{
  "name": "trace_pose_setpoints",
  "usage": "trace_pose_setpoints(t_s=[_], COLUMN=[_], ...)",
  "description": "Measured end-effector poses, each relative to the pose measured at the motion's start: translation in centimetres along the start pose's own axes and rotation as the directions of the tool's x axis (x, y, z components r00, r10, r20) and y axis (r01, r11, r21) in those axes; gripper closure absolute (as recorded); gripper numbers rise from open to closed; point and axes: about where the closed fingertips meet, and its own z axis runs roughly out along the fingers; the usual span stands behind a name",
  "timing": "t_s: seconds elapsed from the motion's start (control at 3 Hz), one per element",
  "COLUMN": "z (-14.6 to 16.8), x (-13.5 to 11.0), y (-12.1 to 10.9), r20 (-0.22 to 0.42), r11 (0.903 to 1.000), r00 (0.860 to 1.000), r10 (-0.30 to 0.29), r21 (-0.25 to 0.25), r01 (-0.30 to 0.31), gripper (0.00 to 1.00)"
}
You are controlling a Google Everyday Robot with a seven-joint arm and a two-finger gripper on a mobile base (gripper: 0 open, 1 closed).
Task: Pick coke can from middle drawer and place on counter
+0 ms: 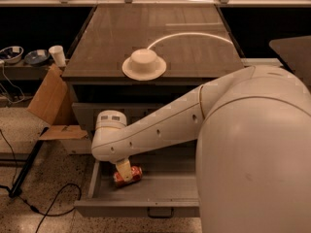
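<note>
The coke can (131,176) lies on its side in the left part of the open middle drawer (146,208), a grey tray pulled out at the bottom of the cabinet. My gripper (123,170) reaches down from the white arm's wrist into the drawer and sits right at the can, with one pale finger (123,169) over the can's left half. The counter (121,38) is the glossy grey-brown top above, with a thin white curved line across it.
A white dome-shaped dish (144,64) sits near the counter's front edge. My large white arm (252,149) fills the right of the view and hides the drawer's right side. A cardboard box (51,106), a white cup (58,55), bowls and floor cables are at the left.
</note>
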Motion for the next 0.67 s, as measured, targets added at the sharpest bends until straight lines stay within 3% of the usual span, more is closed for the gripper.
trace_pose_setpoints(t_s=[0.67], z=[2.2], x=[1.4], y=[0.1], r20=[-0.012], r11=[0.9998], r00=[1.0], r10=[0.002], r21=[-0.021], r01=[-0.002], gripper=[0.0])
